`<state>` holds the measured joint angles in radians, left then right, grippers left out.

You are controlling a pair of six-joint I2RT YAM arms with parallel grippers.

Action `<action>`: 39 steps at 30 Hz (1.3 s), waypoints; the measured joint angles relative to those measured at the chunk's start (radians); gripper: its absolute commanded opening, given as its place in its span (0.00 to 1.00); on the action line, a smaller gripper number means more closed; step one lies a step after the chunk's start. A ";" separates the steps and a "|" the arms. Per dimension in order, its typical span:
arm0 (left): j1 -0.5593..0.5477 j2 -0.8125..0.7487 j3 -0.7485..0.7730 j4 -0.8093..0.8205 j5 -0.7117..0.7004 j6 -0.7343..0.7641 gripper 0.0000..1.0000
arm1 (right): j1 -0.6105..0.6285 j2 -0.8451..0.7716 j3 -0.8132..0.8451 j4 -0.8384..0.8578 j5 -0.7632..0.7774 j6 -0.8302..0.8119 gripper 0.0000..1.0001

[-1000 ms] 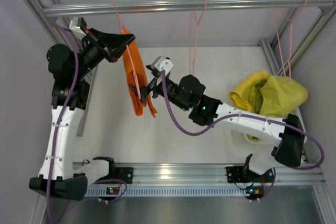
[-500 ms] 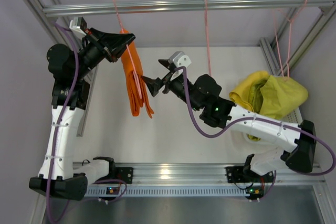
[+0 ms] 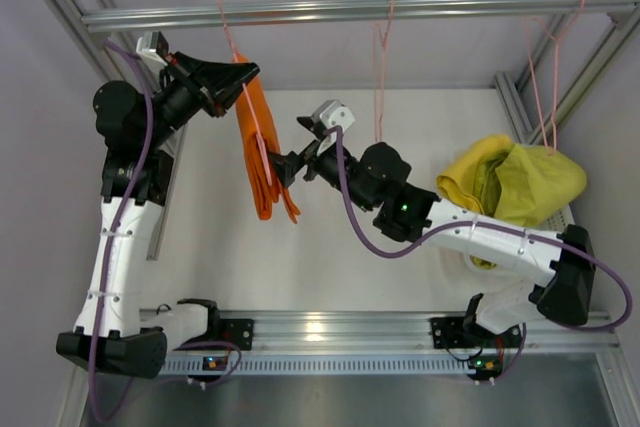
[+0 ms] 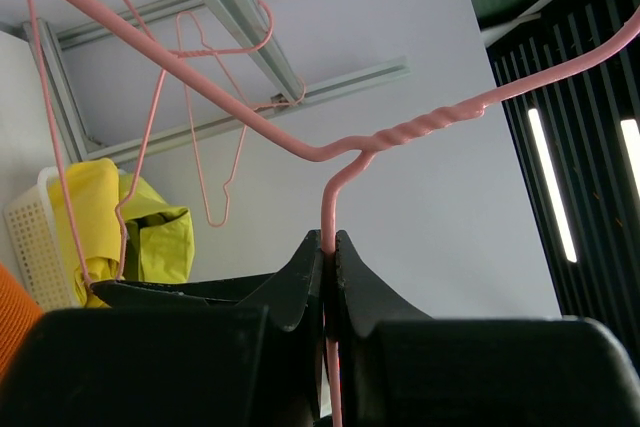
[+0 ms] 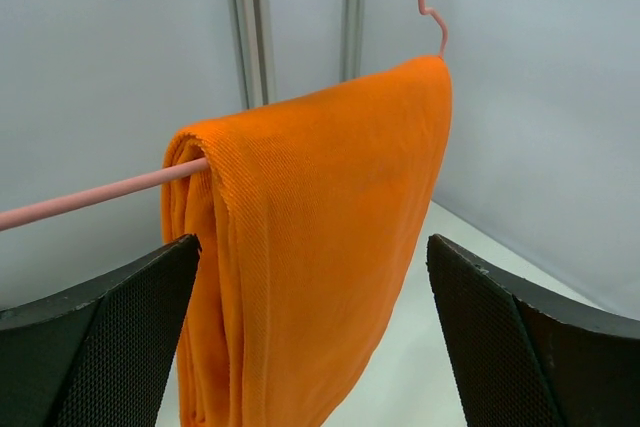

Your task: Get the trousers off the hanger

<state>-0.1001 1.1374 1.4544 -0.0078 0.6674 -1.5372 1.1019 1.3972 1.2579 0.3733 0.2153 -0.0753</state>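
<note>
The orange trousers [image 3: 258, 152] hang folded over the bar of a pink hanger [image 3: 243, 97] left of centre. My left gripper [image 3: 240, 75] is shut on the hanger's neck [image 4: 327, 209] just below its twisted part, jaws [image 4: 328, 247] pressed on the wire. My right gripper [image 3: 283, 167] stands open at the right side of the orange trousers [image 5: 320, 247]; in its wrist view the cloth fills the gap between the two wide-apart fingers [image 5: 120, 337], and the bar [image 5: 90, 197] sticks out to the left. Yellow trousers [image 3: 470, 182] and yellow-green trousers [image 3: 545, 182] lie piled at the right.
The piled trousers sit in a white basket [image 3: 572, 215] at the table's right edge. Two bare pink hangers [image 3: 380, 47] [image 3: 545, 67] dangle from the overhead aluminium rail [image 3: 400, 9]. Frame posts stand at both sides.
My right gripper pulled back to the right from the orange trousers, then came back left to them, jaws open. The middle bare hanger swings. My left arm has held still.
</note>
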 measured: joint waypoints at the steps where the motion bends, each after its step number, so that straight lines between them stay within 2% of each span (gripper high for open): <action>1: 0.000 0.001 0.000 0.000 0.000 -0.002 0.00 | 0.000 0.004 0.001 0.000 0.001 0.002 0.93; 12: -0.008 0.013 0.002 0.002 -0.001 -0.016 0.00 | 0.000 0.100 0.085 -0.008 0.076 0.024 0.87; 22: -0.011 0.032 0.070 0.000 -0.003 -0.040 0.00 | -0.011 0.117 0.076 0.010 0.109 0.029 0.88; 25: -0.012 0.032 0.097 0.000 -0.003 -0.045 0.00 | -0.024 0.119 0.055 0.028 0.103 0.037 0.85; 28: -0.012 0.032 0.109 0.002 -0.003 -0.048 0.00 | -0.040 0.131 0.051 0.056 0.085 0.045 0.74; 29: -0.012 0.032 0.109 0.002 -0.003 -0.048 0.00 | -0.045 0.137 0.051 0.063 0.077 0.046 0.61; 31: -0.012 0.032 0.109 -0.002 -0.004 -0.048 0.00 | -0.054 0.149 0.061 0.068 0.064 0.047 0.49; 35: -0.019 0.032 0.106 -0.006 -0.015 -0.042 0.00 | -0.066 0.169 0.111 0.063 0.038 0.048 0.12; 38: -0.036 0.009 0.068 0.002 -0.027 -0.019 0.00 | -0.074 0.169 0.156 0.040 0.026 0.049 0.00; 39: -0.042 -0.002 0.053 0.006 -0.030 -0.011 0.00 | -0.076 0.168 0.169 0.029 0.023 0.050 0.00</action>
<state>-0.1421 1.1358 1.5070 -0.0013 0.6373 -1.5478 1.0264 1.5654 1.4265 0.4023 0.2379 -0.0254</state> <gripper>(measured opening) 0.076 0.077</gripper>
